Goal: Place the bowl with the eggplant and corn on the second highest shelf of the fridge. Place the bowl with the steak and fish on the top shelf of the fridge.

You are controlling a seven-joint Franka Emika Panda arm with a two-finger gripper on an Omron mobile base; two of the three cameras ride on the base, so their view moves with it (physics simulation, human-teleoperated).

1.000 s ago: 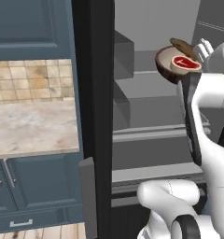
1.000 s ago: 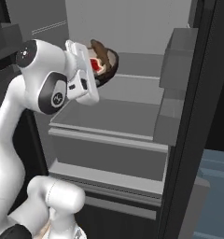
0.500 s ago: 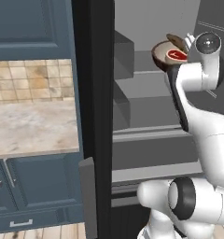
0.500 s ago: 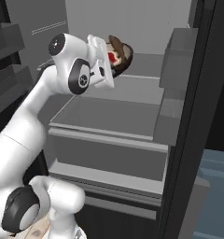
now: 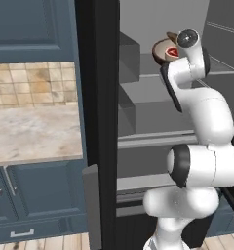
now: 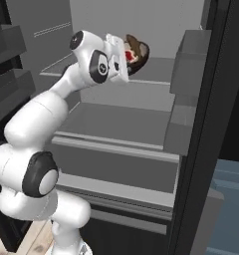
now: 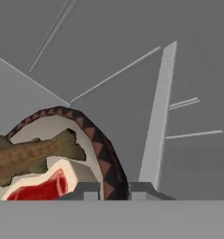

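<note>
The patterned brown bowl hangs tilted inside the open black fridge, just above its top shelf. In it lie the red steak and the brown fish, which sticks over the rim. My gripper is shut on the bowl's rim, which passes between the two fingertips. The bowl with the eggplant and corn is out of view.
The second shelf lies one level below. Grey door bins flank the shelves. The black door edge stands close on the right. A marble counter and blue-grey cabinets are left of the fridge.
The arm has stretched forward into the fridge, carrying the bowl deeper in over the top shelf. The grip on the rim is unchanged.
</note>
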